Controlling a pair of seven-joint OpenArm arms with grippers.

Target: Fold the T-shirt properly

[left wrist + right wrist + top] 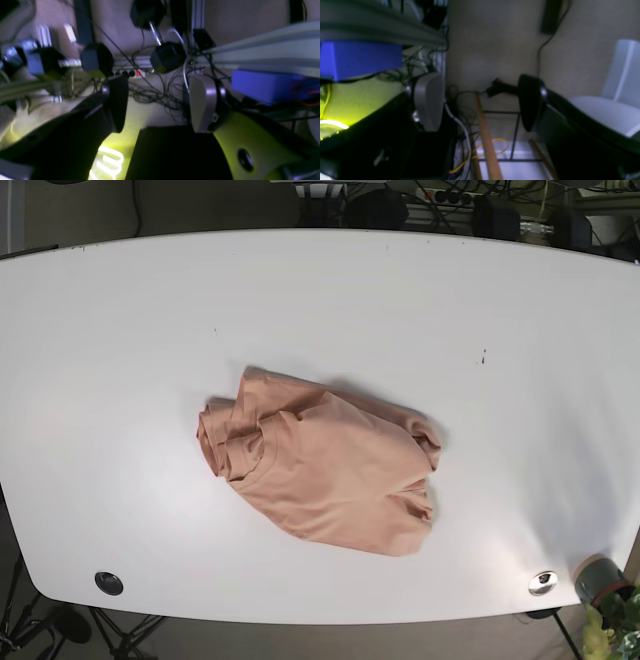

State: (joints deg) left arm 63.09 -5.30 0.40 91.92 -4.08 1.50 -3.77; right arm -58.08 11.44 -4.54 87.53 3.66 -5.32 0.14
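A salmon-pink T-shirt (320, 470) lies crumpled in a loose heap on the white table (320, 300), a little below its middle. Neither arm shows in the base view. In the left wrist view my left gripper (157, 102) is open, its fingers wide apart over floor and cables, holding nothing. In the right wrist view my right gripper (480, 102) is open too, with empty space between its fingers. The shirt appears in neither wrist view.
Two round grommets sit near the table's front edge, one black (108, 583) and one silver (543, 582). Cables and a power strip (130, 73) lie on the floor. A blue box (265, 86) sits under an aluminium rail. Wooden sticks (486, 140) stand below.
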